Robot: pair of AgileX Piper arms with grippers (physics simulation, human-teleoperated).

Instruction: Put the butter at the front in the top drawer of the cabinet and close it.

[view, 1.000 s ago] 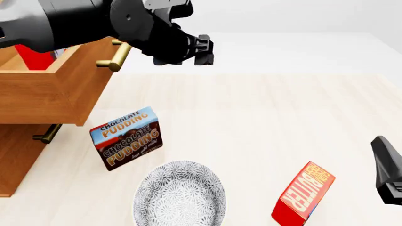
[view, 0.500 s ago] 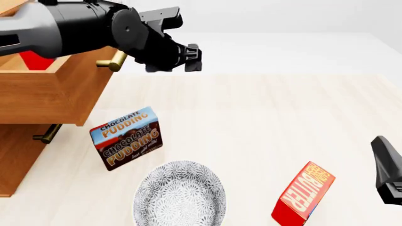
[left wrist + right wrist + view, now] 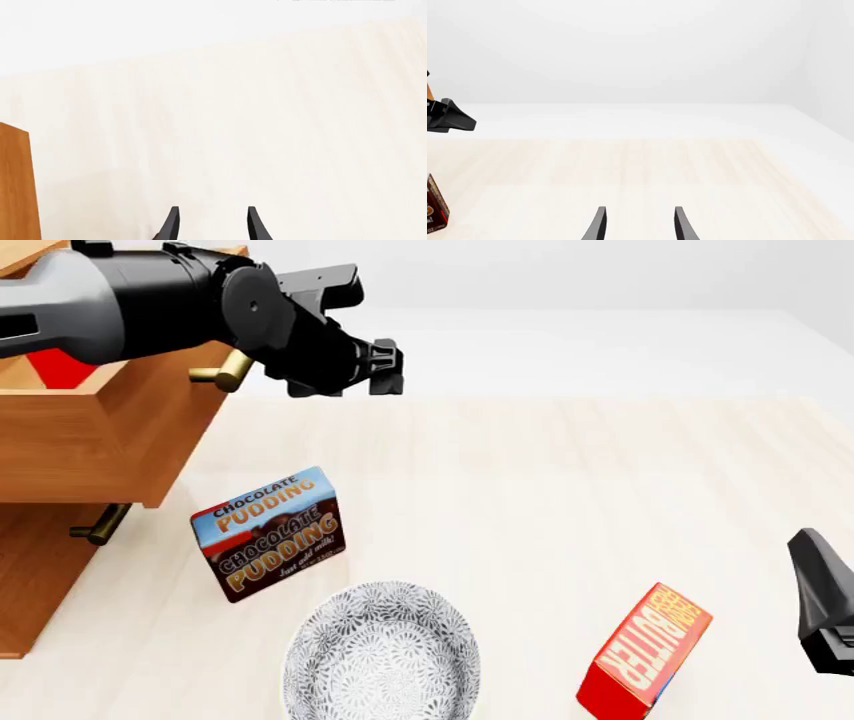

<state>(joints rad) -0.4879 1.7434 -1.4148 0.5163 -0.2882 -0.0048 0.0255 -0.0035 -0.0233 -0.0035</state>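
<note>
Two butter cartons are in sight. One butter (image 3: 59, 368) shows as a red corner inside the open top drawer (image 3: 100, 435) of the cabinet (image 3: 40, 580). The second carton (image 3: 646, 648) stands tilted on the pale counter (image 3: 561, 500), near the front edge. There is one chocolate pudding box (image 3: 268, 533) and one patterned bowl (image 3: 382, 650), nothing visible in it. The left gripper (image 3: 380, 368) hovers just beyond the drawer's brass handle (image 3: 222, 372), jaws slightly apart and holding nothing, the butter behind it. The right gripper (image 3: 638, 226) hangs low beside the second carton, jaws likewise parted and empty.
</note>
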